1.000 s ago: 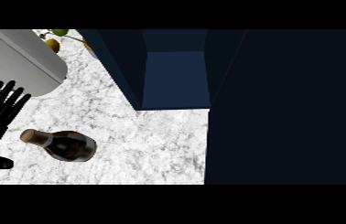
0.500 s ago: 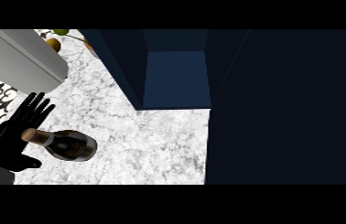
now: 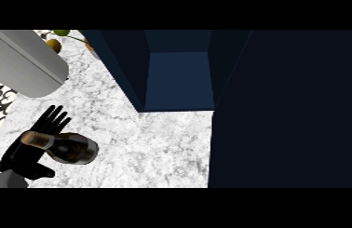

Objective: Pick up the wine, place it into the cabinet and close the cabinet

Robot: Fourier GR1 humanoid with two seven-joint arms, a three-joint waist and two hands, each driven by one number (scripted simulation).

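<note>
One hand (image 3: 31, 145) shows in the head view, low at the left edge, coming up from the bottom on a grey forearm. It is the robot's left hand. Its fingers (image 3: 53, 117) are straight and spread, pointing up and slightly to the right; the thumb (image 3: 37, 172) sticks out to the right below the palm. The hand is open and is not curled round anything.

The wine bottle (image 3: 67, 148) lies across the hand, its dark, rounded body just to the right of the palm and its neck overlapping the palm itself. Whether the palm touches the bottle or sits behind it cannot be told from this view. The bottle rests over the marble counter (image 3: 158, 143), between the fingers above and the thumb below.

Up and to the right of the hand stands the dark blue cabinet (image 3: 179, 69), open, its inner floor visible. The cabinet door (image 3: 282, 110) fills the area far right of the hand. Directly above the fingers is a grey cylindrical container (image 3: 27, 62). Beyond that container, small yellow-green fruit (image 3: 55, 43) lies on the counter.

The right hand is not visible.
</note>
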